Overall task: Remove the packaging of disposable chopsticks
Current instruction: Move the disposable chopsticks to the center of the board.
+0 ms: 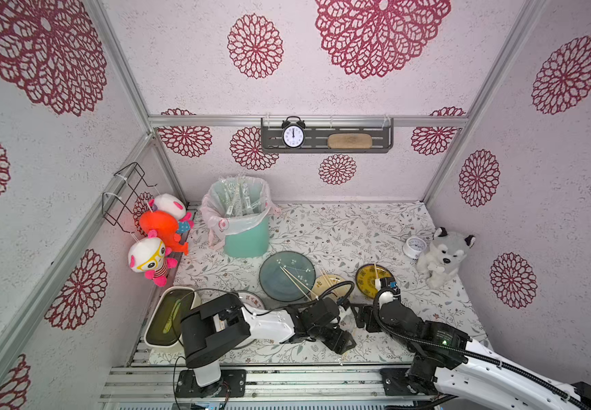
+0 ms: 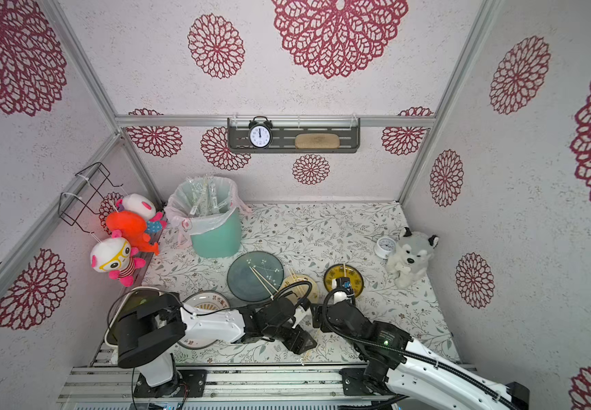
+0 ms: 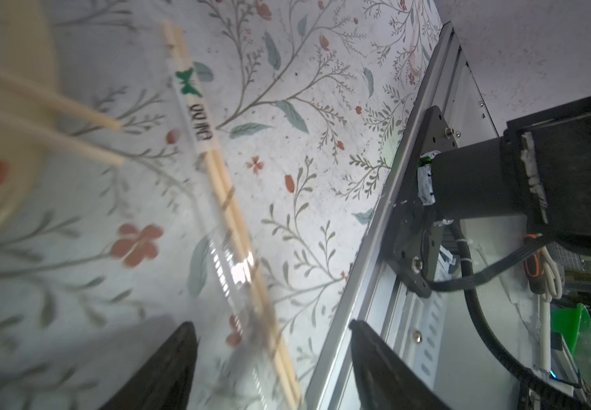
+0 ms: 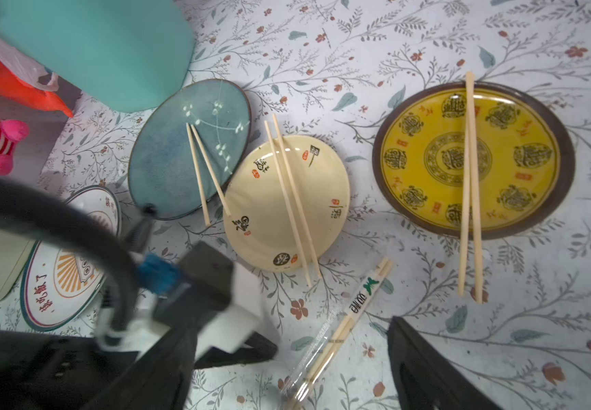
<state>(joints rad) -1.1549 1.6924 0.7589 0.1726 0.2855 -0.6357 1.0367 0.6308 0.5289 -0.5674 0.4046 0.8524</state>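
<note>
Right wrist view — green-butterfly label [image 4: 363,296] on packaging [image 4: 336,330]; left claw [image 3: 269,323], right claw [image 4: 288,330] apart

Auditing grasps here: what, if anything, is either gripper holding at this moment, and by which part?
Nothing is held. The wrapped chopsticks run between the open jaws of the left gripper with a gap on each side; the right gripper is open too.

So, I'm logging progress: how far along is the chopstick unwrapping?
Done: three bare pairs lie on dishes, empty sleeves in the bin. In hand: one wrapped pair on the table, between open jaws. Left: pulling off its sleeve.
</note>
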